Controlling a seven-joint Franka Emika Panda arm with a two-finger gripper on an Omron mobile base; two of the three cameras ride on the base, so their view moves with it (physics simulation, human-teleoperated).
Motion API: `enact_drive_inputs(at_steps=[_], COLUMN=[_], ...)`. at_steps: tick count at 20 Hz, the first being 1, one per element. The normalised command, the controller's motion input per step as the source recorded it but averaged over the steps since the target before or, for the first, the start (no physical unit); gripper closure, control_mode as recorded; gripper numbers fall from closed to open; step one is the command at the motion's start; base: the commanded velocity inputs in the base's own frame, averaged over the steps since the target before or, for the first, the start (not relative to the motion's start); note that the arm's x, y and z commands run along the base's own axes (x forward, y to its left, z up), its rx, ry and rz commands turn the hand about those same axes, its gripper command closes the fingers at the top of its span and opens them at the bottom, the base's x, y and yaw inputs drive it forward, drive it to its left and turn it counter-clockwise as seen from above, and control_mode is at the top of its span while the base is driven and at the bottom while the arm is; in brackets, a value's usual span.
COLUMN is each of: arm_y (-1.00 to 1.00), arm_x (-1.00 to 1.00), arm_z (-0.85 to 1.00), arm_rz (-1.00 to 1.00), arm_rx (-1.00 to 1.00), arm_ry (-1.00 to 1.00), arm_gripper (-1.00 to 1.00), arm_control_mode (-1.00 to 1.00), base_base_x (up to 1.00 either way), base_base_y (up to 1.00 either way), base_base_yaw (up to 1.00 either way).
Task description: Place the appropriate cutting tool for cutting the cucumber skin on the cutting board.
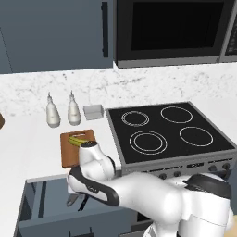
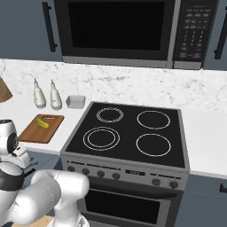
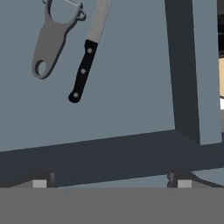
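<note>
Pincer [image 3: 112, 183] tips spread apart, peeler [image 3: 51, 41] ahead in drawer, beside black-handled knife [image 3: 84, 65]

Base views: behind the arm, left and right, facing forward-down, mid-distance; both share stove [image 1: 171, 132], board [image 1: 76, 148] and counter [image 2: 208, 142]. Hand view: close, looking into the drawer [image 3: 131, 87] (peeler [image 3: 50, 41], knife [image 3: 83, 72]).
</note>
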Motion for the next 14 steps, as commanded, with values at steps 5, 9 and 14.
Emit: enact_drive_inputs(at_steps=[5, 9, 14], arm_y=[0.2, 0.11, 0.0], arm_x=[0.06, 0.0, 0.0], arm_z=[-0.39, -0.32, -0.33], arm_rz=[0.05, 0.03, 0.01], arm_rx=[0.0, 0.0, 0.0], arm_ry=[0.0, 0.0, 0.04], arm_gripper=[-1.0, -1.0, -1.0], arm_control_mode=[-1.0, -1.0, -1.0], base_base_x=[0.0, 0.0, 0.0], base_base_y=[0.0, 0.0, 0.0], base_base_yaw=[0.0, 0.0, 0.0])
